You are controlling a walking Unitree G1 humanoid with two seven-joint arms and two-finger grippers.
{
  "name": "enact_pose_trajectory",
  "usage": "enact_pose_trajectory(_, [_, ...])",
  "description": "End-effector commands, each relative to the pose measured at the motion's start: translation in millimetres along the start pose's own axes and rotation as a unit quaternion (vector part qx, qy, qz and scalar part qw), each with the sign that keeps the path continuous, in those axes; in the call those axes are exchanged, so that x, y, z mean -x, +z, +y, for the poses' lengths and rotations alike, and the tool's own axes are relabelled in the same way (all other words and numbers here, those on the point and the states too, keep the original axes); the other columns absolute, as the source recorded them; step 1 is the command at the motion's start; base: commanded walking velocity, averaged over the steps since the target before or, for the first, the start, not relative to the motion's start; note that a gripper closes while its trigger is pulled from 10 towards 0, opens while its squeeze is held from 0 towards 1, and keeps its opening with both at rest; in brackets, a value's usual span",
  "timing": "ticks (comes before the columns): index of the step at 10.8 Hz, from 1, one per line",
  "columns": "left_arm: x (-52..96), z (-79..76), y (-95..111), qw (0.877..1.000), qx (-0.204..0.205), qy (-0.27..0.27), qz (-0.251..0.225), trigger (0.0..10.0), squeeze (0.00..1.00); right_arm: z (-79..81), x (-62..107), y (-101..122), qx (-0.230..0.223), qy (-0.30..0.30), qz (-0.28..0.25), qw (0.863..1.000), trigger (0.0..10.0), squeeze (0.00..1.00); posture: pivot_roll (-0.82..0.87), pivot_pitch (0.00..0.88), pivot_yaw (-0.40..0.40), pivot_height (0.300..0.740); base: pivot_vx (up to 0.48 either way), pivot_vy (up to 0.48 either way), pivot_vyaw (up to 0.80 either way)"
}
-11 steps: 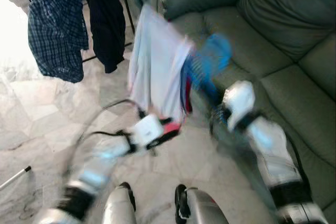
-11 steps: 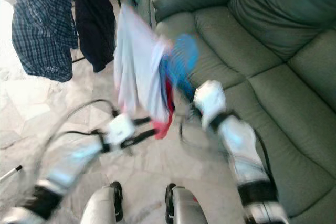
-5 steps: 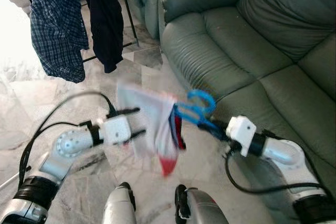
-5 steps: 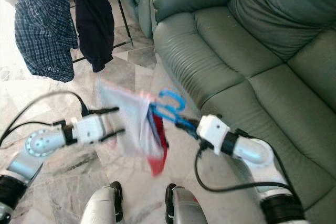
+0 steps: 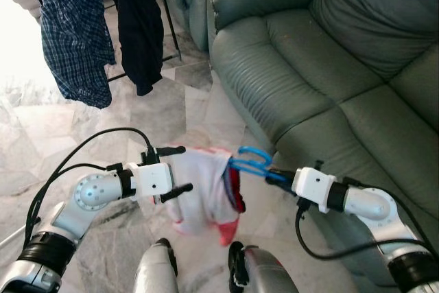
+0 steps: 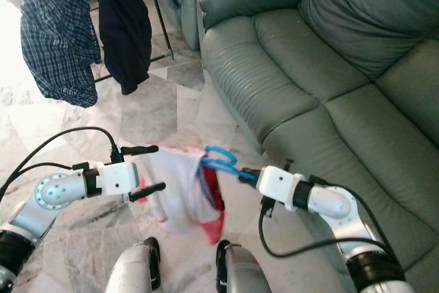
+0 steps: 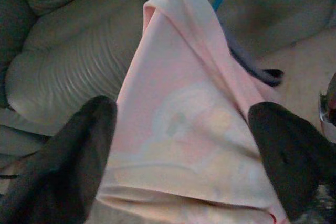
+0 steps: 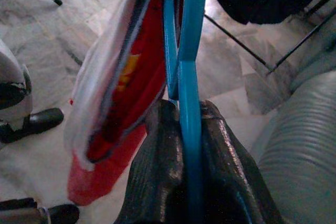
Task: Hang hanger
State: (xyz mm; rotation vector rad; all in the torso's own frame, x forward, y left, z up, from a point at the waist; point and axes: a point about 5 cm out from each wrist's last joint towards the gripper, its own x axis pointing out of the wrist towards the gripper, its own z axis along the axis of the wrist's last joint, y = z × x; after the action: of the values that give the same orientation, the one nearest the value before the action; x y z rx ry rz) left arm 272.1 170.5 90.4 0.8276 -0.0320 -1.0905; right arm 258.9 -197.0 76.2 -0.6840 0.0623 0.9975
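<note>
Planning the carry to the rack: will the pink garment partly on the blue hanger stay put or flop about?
Probably floppy: the pink garment sags in soft folds below the blue hanger. It looks light, so it may swing. The right gripper is shut on the hanger, which should stay firm.

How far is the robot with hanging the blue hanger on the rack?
Done: the pale pink-and-red garment is partly on the blue plastic hanger. In hand: the right gripper is shut on the hanger, and the left gripper is open with its fingers either side of the cloth. Left: getting the garment fully onto the hanger, then carrying it to the black clothes rack, where a checked shirt hangs.
</note>
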Motion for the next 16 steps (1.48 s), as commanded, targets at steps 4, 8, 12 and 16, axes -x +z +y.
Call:
enact_pose_trajectory(4, [-5.6, -2.8, -6.2, 1.0, -0.008, -0.015, 0.012, 10.0, 0.55, 9.0, -5.4, 12.4, 0.014, -0.001, -0.058, 0.998, 10.0, 0.0, -0.03, 0.204, -0.021, 0.74, 0.0, 0.0, 0.0])
enact_pose_trajectory(8, [-19.0, 9.6, -8.7, 0.999, -0.022, 0.016, 0.025, 10.0, 0.0, 12.5, -5.6, 17.6, 0.047, 0.024, -0.074, 0.996, 10.0, 0.0, -0.04, 0.202, -0.023, 0.74, 0.0, 0.0, 0.0])
enact_pose_trajectory(12, [-17.1, 10.6, -7.2, 1.0, -0.018, 0.012, 0.016, 10.0, 0.0, -4.6, -15.3, 13.1, 0.031, -0.092, -0.057, 0.994, 10.0, 0.0, -0.03, 0.206, -0.027, 0.74, 0.0, 0.0, 0.0])
enact_pose_trajectory(16, [2.2, 30.4, -11.0, 0.995, -0.036, 0.094, 0.024, 10.0, 0.0, -8.4, -12.2, -1.5, -0.007, -0.101, -0.012, 0.995, 10.0, 0.0, -0.03, 0.21, -0.03, 0.74, 0.0, 0.0, 0.0])
